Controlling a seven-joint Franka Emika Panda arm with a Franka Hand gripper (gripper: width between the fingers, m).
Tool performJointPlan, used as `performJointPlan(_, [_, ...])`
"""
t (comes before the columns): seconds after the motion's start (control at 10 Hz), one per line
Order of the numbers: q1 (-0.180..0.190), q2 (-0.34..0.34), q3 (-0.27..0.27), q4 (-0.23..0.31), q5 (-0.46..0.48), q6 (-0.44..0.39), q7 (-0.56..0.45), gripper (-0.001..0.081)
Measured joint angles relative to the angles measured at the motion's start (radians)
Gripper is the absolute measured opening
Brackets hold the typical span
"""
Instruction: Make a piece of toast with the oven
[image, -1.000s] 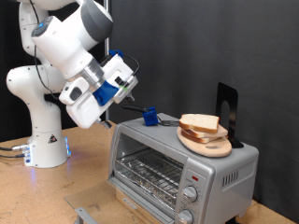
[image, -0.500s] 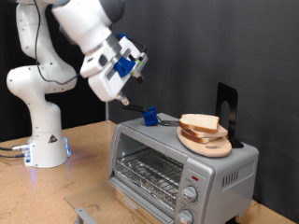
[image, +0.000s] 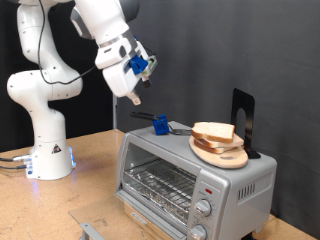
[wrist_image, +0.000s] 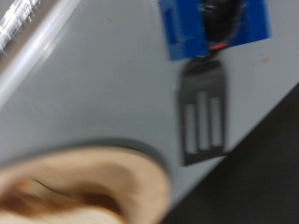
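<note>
- While the arm (image: 60, 60) bends high over the table, its gripper (image: 134, 98) hangs above the oven's (image: 195, 180) top, open.
- Pieces of toast (image: 214, 132) lie on a wooden plate (image: 220, 154) atop the oven, near its right edge.
- Black spatula (wrist_image: 203, 110) with a blue block on its handle lies near the top's left edge.

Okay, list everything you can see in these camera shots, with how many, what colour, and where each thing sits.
oven: one, silver, exterior view's lower right, on the wooden table; door open, rack bare.
pieces of toast: about three, pale with brown crust, on the plate atop the oven.
plate: one, round, wooden, on the oven's top.
spatula: one, black handle with a blue block, dark slotted blade, lying on the oven's top beside the plate.
black stand: one, upright behind the plate.
table: one, wood, under everything.
robot arm: one, white, exterior view's left.
gripper: one, raised above the spatula, holding nothing visible.
</note>
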Motion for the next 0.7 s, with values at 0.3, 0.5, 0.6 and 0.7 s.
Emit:
performJointPlan(0.3, [0.041, -0.105, 0.051, -0.038, -0.003, 0.071, -0.083, 0.0805])
performJointPlan(0.5, [0.036, -0.192, 0.102, -0.078, -0.004, 0.092, 0.004, 0.0805])
performJointPlan(0.6, [0.026, -0.233, 0.132, -0.099, -0.009, 0.096, 0.077, 0.0805])
performJointPlan(0.7, [0.017, -0.263, 0.152, -0.115, -0.01, 0.097, 0.129, 0.0805])
